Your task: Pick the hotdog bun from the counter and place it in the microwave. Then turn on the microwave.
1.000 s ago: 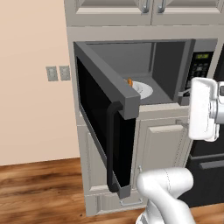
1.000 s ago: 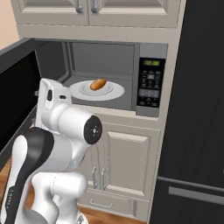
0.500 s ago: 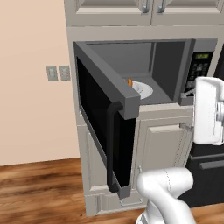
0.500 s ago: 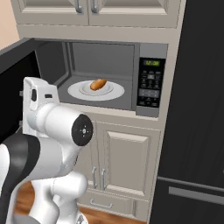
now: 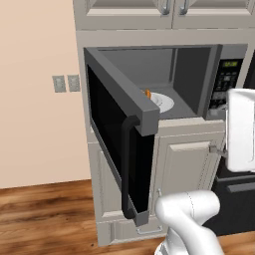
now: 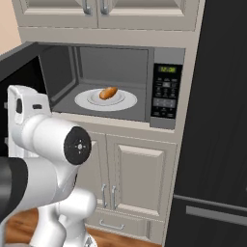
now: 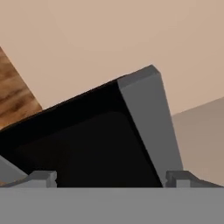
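Arm: has swung further left across the right base view.
Gripper (image 7: 109, 178): fingers spread wide, holding nothing, facing the microwave (image 6: 116, 87) door edge.
Hotdog bun (image 6: 108, 93): on the plate (image 6: 91, 102) inside; left view shows just its tip.

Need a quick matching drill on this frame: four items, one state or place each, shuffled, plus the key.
Things
1. tan-orange hotdog bun
2. grey-framed microwave door with black glass
3. dark microwave keypad with green display
4. two-finger gripper

States or places
A. swung wide open
B. jaws apart, nothing between them
C. lying on the white round plate inside the cavity
D. right of the cavity, on the front panel

Pairs: 1-C, 2-A, 3-D, 4-B
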Robot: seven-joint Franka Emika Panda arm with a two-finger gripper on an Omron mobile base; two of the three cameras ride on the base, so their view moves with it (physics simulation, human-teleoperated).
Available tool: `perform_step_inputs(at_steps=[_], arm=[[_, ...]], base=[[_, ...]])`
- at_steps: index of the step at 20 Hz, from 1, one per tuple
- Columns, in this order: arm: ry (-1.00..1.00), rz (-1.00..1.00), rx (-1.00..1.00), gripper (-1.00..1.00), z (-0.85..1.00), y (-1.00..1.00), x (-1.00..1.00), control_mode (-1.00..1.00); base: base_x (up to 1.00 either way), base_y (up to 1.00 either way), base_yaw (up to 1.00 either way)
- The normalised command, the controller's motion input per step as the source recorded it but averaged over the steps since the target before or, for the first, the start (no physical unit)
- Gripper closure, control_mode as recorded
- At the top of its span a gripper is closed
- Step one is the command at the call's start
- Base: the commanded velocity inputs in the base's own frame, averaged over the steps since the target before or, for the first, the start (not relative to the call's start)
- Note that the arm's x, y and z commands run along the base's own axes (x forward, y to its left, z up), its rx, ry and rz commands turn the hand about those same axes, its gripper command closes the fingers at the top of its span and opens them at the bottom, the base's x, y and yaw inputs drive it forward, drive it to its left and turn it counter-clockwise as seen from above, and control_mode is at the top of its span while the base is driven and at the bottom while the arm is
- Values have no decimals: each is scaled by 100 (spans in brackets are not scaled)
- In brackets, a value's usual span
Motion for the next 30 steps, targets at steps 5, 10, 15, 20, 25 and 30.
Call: perform_step_inputs(at_steps=[5, 10, 15, 20, 25, 30], arm=[[-7, 1, 6, -100, -8, 22, -39, -100], [-8, 5, 5, -100, -5, 19, -41, -100], [-6, 10, 6, -100, -7, 21, -35, -100], [-8, 10, 8, -100, -5, 23, -33, -100], [-10, 8, 9, -100, -4, 24, -37, -100], [-10, 7, 8, -100, -5, 26, -36, -100]], base=[[0, 0, 0], [0, 0, 0], [0, 0, 0], [0, 0, 0], [0, 0, 0], [0, 0, 0]])
